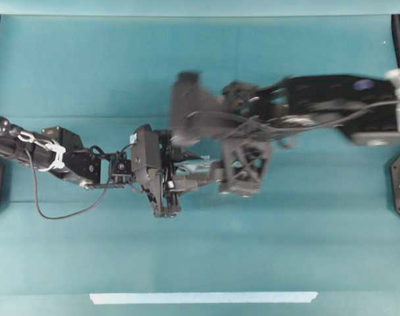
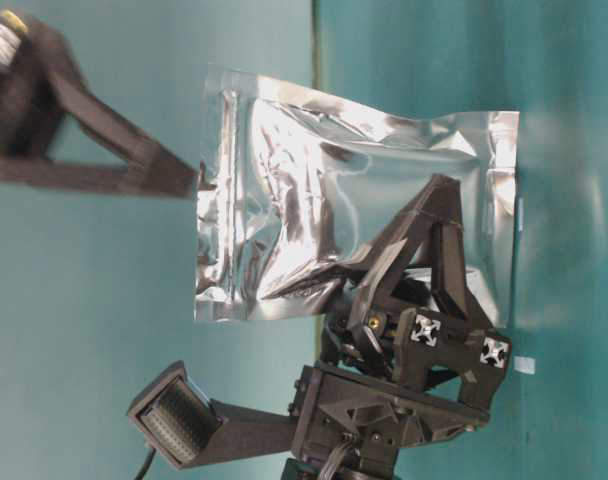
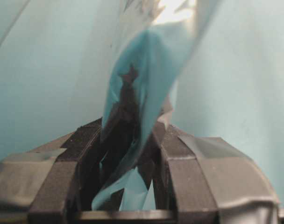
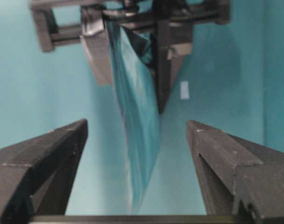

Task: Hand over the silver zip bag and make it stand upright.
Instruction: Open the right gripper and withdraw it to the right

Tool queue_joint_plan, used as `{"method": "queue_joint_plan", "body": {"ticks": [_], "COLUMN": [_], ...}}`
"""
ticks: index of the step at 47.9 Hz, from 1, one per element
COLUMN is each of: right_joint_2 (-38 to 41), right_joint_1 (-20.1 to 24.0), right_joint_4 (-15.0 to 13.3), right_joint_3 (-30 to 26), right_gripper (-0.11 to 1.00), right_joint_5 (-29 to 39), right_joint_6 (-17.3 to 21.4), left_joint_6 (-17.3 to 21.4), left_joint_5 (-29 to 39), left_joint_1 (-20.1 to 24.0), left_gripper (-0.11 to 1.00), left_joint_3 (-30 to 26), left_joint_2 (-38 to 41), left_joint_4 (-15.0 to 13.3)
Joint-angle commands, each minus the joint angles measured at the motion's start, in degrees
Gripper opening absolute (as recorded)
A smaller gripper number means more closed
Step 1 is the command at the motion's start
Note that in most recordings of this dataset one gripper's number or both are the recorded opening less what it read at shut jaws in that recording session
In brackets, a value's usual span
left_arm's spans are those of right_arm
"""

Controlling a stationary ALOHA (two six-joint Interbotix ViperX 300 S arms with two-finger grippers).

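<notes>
Left fingers pinched the light, crinkly, slippery bag; right fingers spread; best gripped at an edge seam.

1. Silver zip bag: I found it off the table, on edge between my two arms, one end inside the left gripper.
2. Left gripper: I had it reaching in from the left of the overhead view, its fingers on either side of the bag's end.
3. Right gripper: I had it at the bag's far end, apart from it, one finger on each side of the bag's line, neither touching.
4. Tape strip: I noted it flat on the table along the near edge, well apart from both arms.
</notes>
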Motion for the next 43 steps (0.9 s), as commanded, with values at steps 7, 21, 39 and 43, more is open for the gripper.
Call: {"method": "queue_joint_plan", "body": {"ticks": [7,21,39,43], "right_joint_2": [-9.40,-13.80,-14.50,-14.68], "right_joint_1": [0.18,0.26,0.44,0.44], "right_joint_4": [-0.09,0.00,-0.09,-0.09], "right_joint_3": [7.56,12.30,13.01,13.18], "right_gripper": [0.87,0.87,0.87,0.87], "right_joint_5": [-5.98,-12.66,-12.57,-12.57], "right_joint_6": [1.05,1.14,1.14,1.14], "left_joint_6": [-0.09,-0.09,-0.09,-0.09], "left_joint_5": [0.09,0.09,0.35,0.35], "left_joint_1": [-0.44,-0.44,-0.35,-0.35], "left_gripper": [0.29,0.29,0.29,0.29], "left_joint_3": [-0.09,0.00,0.18,0.26], "left_joint_2": [-0.62,-0.62,-0.70,-0.70], "left_joint_4": [0.09,0.09,0.09,0.09]}}
